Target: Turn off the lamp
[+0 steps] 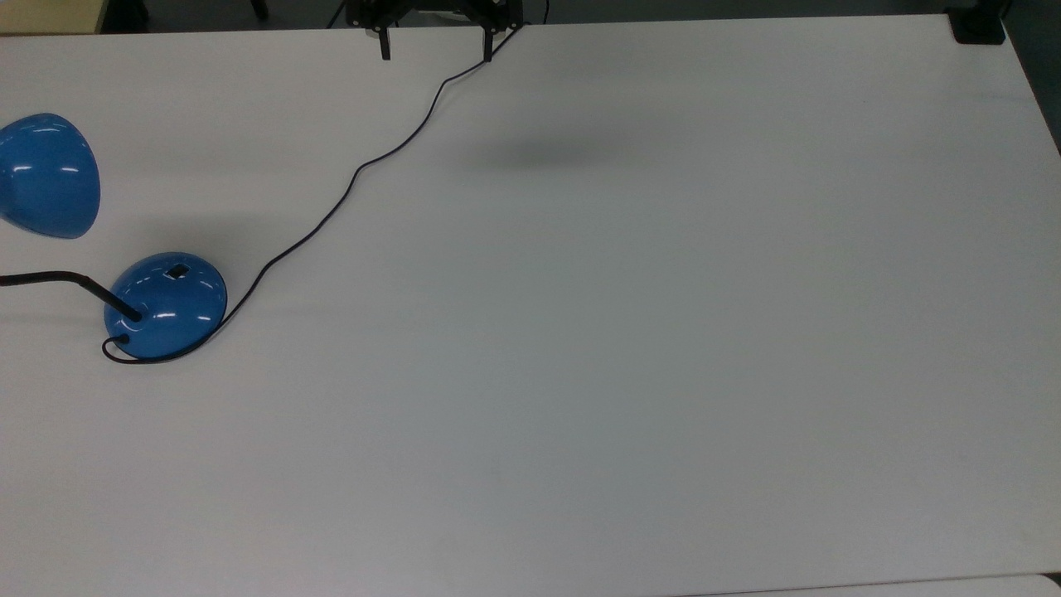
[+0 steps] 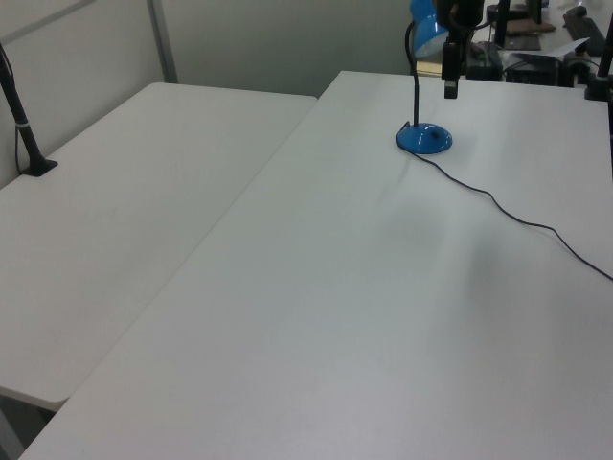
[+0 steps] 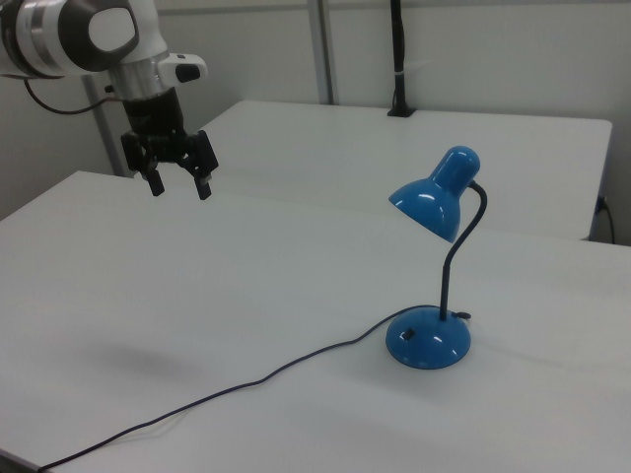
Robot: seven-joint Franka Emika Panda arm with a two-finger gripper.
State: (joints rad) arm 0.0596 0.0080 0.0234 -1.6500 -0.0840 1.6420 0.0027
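The lamp stands at the top view's left: a glossy blue domed base (image 1: 166,305) with a small black switch (image 1: 176,270), a black gooseneck, and a blue shade (image 1: 46,176). Its black cord (image 1: 348,182) runs up to the table's far edge. My gripper (image 1: 435,51) hangs at that far edge, open wide and empty, well away from the lamp. In the right view the gripper (image 3: 180,187) floats high above the table on the right view's left, and the lamp base (image 3: 428,338) sits on the right view's right. The left view shows the lamp base (image 2: 424,140) beyond the gripper (image 2: 449,86).
The white table (image 1: 622,332) stretches bare to the top view's right. A second white table (image 2: 115,192) adjoins it, with a black clamped post (image 2: 24,134). A black clamp (image 1: 978,25) sits at the top view's far right corner.
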